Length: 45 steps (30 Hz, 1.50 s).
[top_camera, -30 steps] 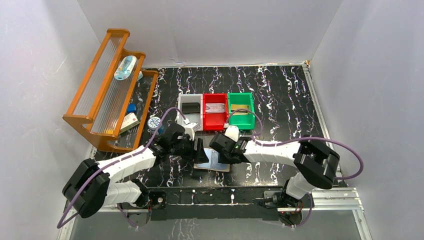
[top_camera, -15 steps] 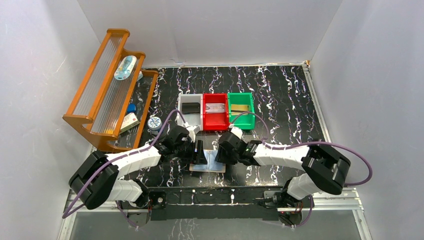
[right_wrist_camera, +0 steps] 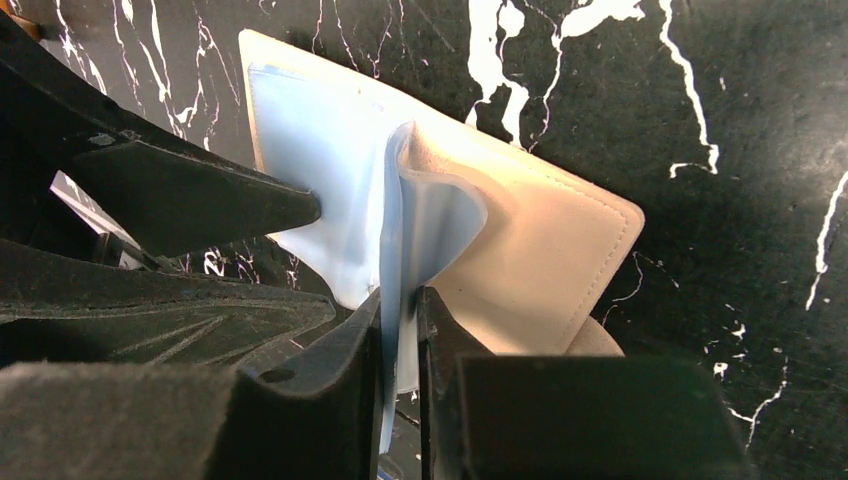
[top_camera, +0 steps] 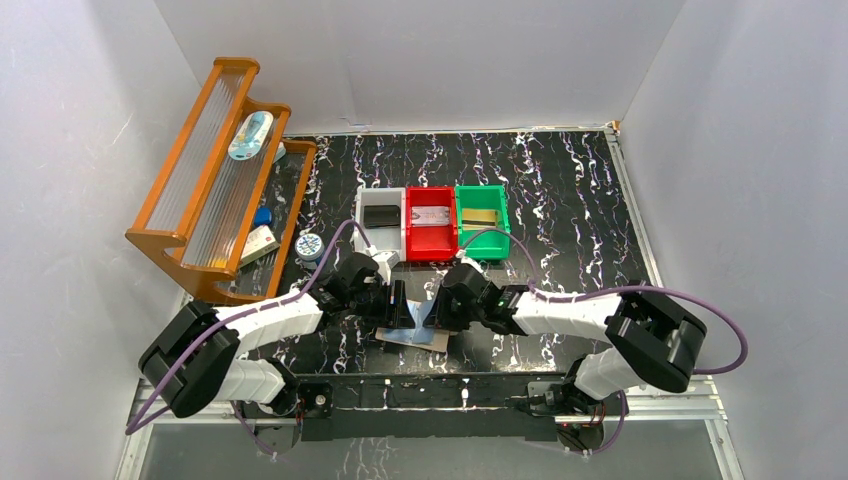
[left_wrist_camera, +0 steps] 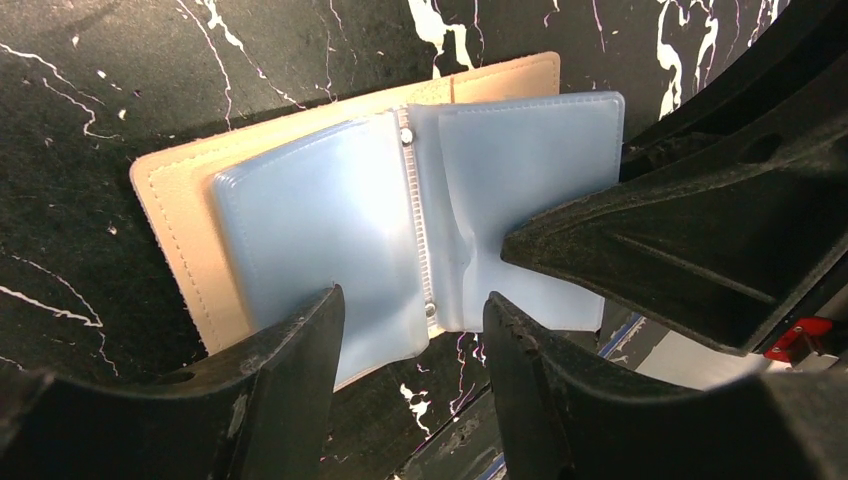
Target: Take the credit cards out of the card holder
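Within the last second the right gripper (top_camera: 437,312) has slid in from the right toward the lower centre of the overhead view and narrowed its jaws. The right wrist view shows them pressed almost together on a pale blue pocket leaf (right_wrist_camera: 440,225), pinched edge-on and lifted off the tan cover. The card holder (top_camera: 412,337) lies open on the black marbled table (top_camera: 560,180), just below the two wrists, and it has shifted slightly to the left. The left gripper (left_wrist_camera: 415,340) has closed a little, but its fingers (left_wrist_camera: 290,380) are spread at the holder's lower edge and grip nothing. It seems to be steadying the holder while the other gripper turns the leaf. No card shows through the blue pockets in view, so this looks like a search for any remaining card, and whether one is left cannot be told.
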{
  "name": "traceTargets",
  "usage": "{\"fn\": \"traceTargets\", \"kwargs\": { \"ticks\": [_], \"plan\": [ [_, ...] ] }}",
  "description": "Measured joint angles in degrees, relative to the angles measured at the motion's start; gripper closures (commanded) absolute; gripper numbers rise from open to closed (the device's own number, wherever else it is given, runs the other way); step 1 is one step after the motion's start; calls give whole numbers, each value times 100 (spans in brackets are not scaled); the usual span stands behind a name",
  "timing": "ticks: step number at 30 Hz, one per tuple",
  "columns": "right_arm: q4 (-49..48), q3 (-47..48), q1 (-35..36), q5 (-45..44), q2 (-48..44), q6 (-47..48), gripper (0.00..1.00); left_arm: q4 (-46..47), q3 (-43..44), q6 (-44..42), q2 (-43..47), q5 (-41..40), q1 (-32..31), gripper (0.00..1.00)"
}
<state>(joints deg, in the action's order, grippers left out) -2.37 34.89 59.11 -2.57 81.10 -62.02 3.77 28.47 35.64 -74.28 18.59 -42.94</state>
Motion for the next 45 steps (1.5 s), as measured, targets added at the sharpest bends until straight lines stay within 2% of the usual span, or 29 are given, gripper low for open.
{"fn": "traceTargets", "kwargs": {
  "ticks": [7, 11, 14, 18, 23, 25, 31, 37, 45],
  "plan": [
    [-157, -129, -83, 111, -24, -125, 82, 7, -2, 0, -4, -2, -4, 50],
    [-603, -444, -240, 407, -94, -267, 85, 52, -33, 2, 0, 0, -4, 51],
    [-1285, -848, -417, 741, -118, -479, 80, 109, -72, 17, 17, 0, -4, 51],
    [-2068, -1209, -592, 1182, -70, -748, 70, 175, -101, 42, 17, 7, -7, 51],
    [-2404, -1198, -616, 1464, 7, -844, 65, 181, -101, 57, 17, 7, -4, 52],
    [-2371, -1176, -616, 1467, -7, -848, 68, 181, -103, 59, 17, 7, -7, 52],
    [-1982, -1172, -619, 1316, -310, -804, 85, 181, -103, 61, 17, 4, -7, 53],
    [-2052, -1143, -619, 1344, -321, -785, 83, 181, -103, 61, 17, 4, -4, 53],
    [-2538, -898, -619, 1541, 343, -831, 81, 225, -131, 83, 17, 4, -4, 55]
  ]
}}
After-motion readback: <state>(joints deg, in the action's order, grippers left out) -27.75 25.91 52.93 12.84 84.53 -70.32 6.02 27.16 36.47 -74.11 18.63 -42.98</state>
